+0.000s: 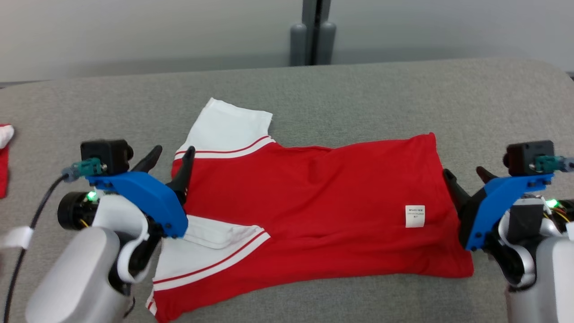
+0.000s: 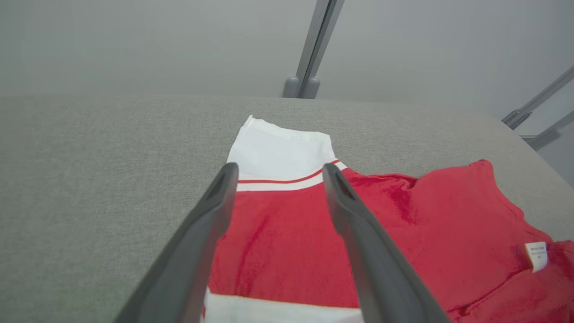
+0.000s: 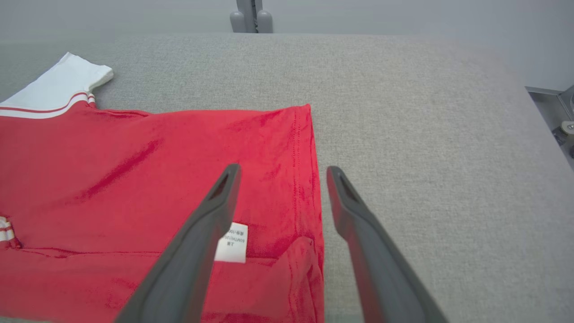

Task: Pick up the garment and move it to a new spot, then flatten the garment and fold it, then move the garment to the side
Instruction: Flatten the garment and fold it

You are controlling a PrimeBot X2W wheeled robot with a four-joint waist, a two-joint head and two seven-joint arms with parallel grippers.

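The garment [image 1: 314, 197] is a red shirt with white, red-striped sleeves, lying folded over itself across the grey table; a white care label [image 1: 415, 216] faces up near its right end. My left gripper [image 1: 171, 157] stands open at the shirt's left end, its fingers over the sleeve area [image 2: 280, 179] and nothing between them. At the right end my right gripper [image 1: 464, 174] is open too, straddling the hem [image 3: 309, 179] with nothing held. The garment [image 3: 157, 179] lies flat beneath both.
The grey padded table [image 1: 358, 98] runs to a rounded far edge, with a grey post [image 1: 312, 40] behind it. Another red-and-white cloth [image 1: 4, 152] lies at the far left edge. Metal framing [image 3: 560, 121] sits off the table's right side.
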